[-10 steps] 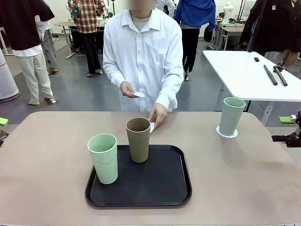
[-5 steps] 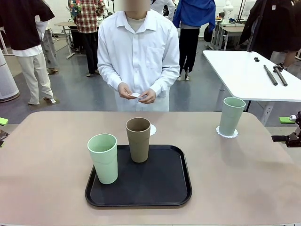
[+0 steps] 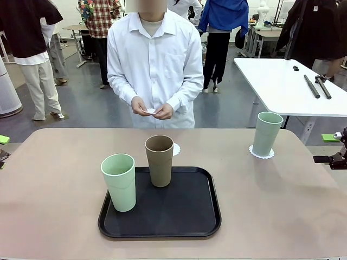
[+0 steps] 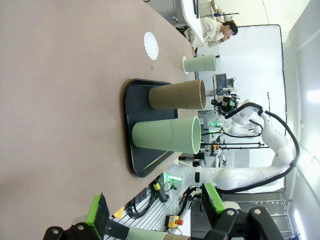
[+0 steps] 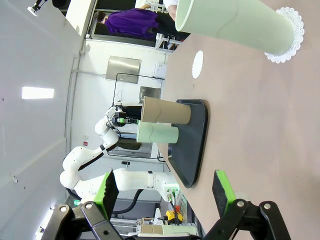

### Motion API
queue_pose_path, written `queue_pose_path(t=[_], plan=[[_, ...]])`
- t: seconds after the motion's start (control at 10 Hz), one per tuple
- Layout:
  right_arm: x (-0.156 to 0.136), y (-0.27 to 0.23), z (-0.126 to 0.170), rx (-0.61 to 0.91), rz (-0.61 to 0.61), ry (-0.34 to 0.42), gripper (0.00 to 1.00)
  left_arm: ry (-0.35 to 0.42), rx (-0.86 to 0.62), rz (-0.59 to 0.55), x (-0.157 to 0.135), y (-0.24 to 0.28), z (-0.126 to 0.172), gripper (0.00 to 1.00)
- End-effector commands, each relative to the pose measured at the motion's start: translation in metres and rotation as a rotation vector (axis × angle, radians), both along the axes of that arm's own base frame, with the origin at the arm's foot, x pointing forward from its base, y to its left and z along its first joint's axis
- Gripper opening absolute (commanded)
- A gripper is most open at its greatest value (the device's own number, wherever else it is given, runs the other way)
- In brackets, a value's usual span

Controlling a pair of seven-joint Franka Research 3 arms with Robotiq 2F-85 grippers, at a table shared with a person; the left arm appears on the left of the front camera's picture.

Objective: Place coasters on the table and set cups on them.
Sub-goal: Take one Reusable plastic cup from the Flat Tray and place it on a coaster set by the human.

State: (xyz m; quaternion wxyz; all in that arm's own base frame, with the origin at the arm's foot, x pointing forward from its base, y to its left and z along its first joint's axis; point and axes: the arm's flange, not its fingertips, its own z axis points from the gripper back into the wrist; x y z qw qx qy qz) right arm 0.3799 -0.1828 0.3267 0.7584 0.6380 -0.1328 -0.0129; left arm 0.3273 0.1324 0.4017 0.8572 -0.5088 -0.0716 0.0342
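- Three cups are counted, every one stood upright with the mouth up, so the long axis runs straight up off the counter point(image 3: 54, 179).
- The brown cup point(image 3: 159, 160) is parked at the back of the black tray point(image 3: 184, 216). The near green cup point(image 3: 119, 181) is set on the tray's left side, close to the brown one but not touching.
- The far green cup point(image 3: 267, 133) is found well off to the right, near the counter's far edge, sat on the right coaster point(image 3: 262, 154).
- Three coasters all told. Besides that one, the bare coaster point(image 3: 176, 149) is laid flat on the counter just behind the brown cup, and the third coaster point(image 3: 150, 111) is held in the person's hands point(image 3: 164, 112), up off the counter.
- The left claw point(image 4: 155, 206) is seen with its fingers spread wide apart and nothing gripped.
- Same deal for the right claw point(image 5: 165, 186): fingers apart, nothing held, with the far green cup nearest in its view.
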Motion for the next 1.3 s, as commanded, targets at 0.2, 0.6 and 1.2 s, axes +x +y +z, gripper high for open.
queue_pose_path(t=[0.2, 0.6, 1.2], plan=[[0.0, 0.0, 0.0, 0.007, 0.004, 0.0, 1.0, -0.005, -0.012, 0.007, 0.0, 0.001, 0.001, 1.0], [0.0, 0.0, 0.0, 0.0, 0.0, 0.0, 1.0, -0.005, -0.012, 0.007, 0.0, 0.001, 0.001, 1.0], [0.089, 0.135, 0.173, -0.663, 0.44, -0.477, 1.0, -0.005, -0.012, 0.007, 0.0, 0.001, 0.001, 1.0]])
